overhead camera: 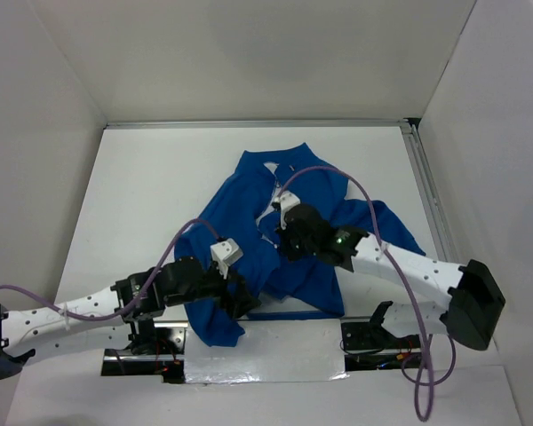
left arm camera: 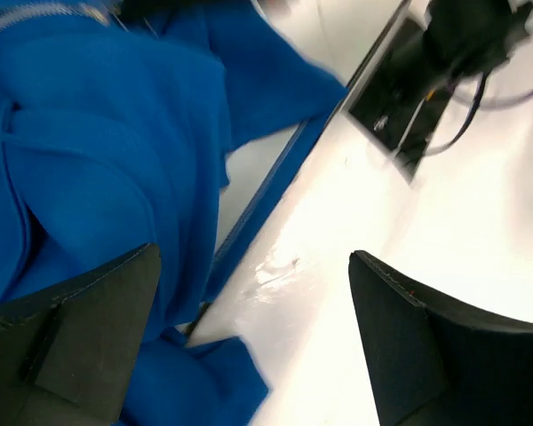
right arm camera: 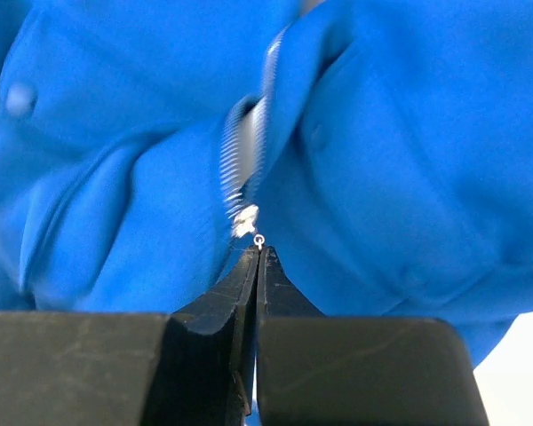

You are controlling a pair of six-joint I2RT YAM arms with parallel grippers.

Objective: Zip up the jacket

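Observation:
The royal-blue jacket lies crumpled in the middle of the white table, collar at the far end. In the right wrist view the jacket fills the frame, with the pale zipper running down to its slider. My right gripper is shut on the zipper pull, whose small ring shows just above the fingertips; in the top view the right gripper sits at mid-front of the jacket. My left gripper is open and holds nothing, at the jacket's lower hem; in the top view the left gripper is at the hem's near left.
White walls enclose the table on three sides. A metal rail runs along the right edge. The arm bases and a dark slot sit at the near edge. Purple cables loop over both arms. The right arm's base shows beyond the hem.

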